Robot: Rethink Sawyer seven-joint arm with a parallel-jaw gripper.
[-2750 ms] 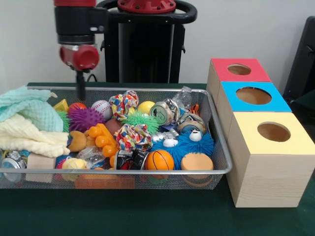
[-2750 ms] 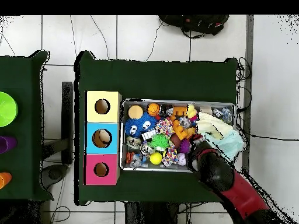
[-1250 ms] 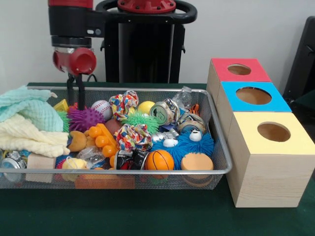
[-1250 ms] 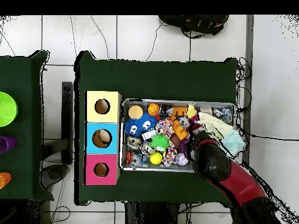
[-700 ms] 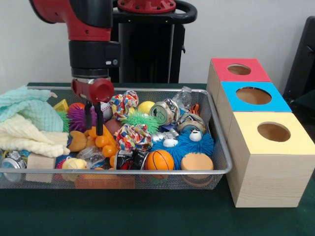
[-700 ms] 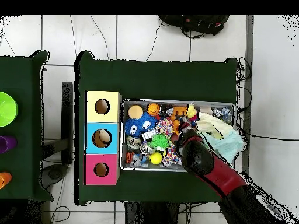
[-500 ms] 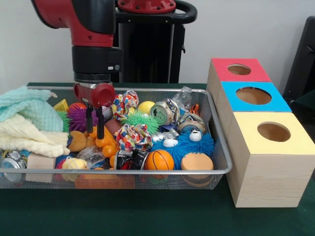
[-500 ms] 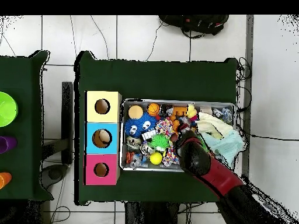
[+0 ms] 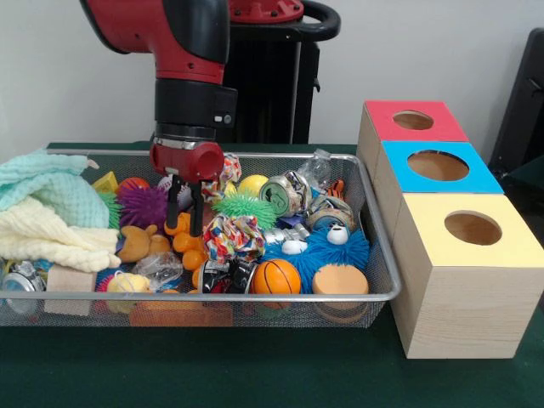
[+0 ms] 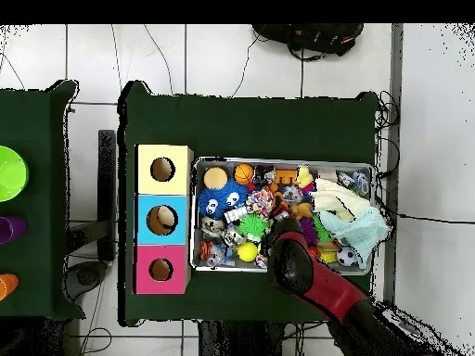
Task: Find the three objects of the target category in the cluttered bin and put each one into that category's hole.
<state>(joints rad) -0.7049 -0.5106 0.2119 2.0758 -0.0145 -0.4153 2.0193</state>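
My gripper (image 9: 186, 224) hangs open in the wire bin (image 9: 380, 255), left of centre. Its fingertips are just over the orange plastic toy (image 9: 184, 244). A multicoloured rope knot (image 9: 230, 235) lies right beside it, and a second knot (image 9: 227, 172) behind it. The baseball (image 9: 167, 184) is mostly hidden behind the gripper. A basketball (image 9: 276, 275) lies at the front wall, a yellow ball (image 9: 252, 184) at the back, and a soccer ball (image 10: 346, 255) shows in the overhead view. Red (image 9: 414, 121), blue (image 9: 438, 165) and yellow (image 9: 473, 228) boxes, each with a hole, stand to the right. In the overhead view the arm (image 10: 297, 260) covers the gripper.
Folded towels (image 9: 48, 212) fill the bin's left end. A purple spiky ball (image 9: 142, 205), a green spiky ball (image 9: 243, 208), blue fuzzy toys (image 9: 337, 247), crushed cans (image 9: 281, 195), a brown bear (image 9: 137, 245), a wood block (image 9: 70, 279) and an orange disc (image 9: 340, 279) crowd the rest.
The arm has swept from the bin's back left corner toward its middle and lowered, so the gripper now sits among the toys beside the rope knot.
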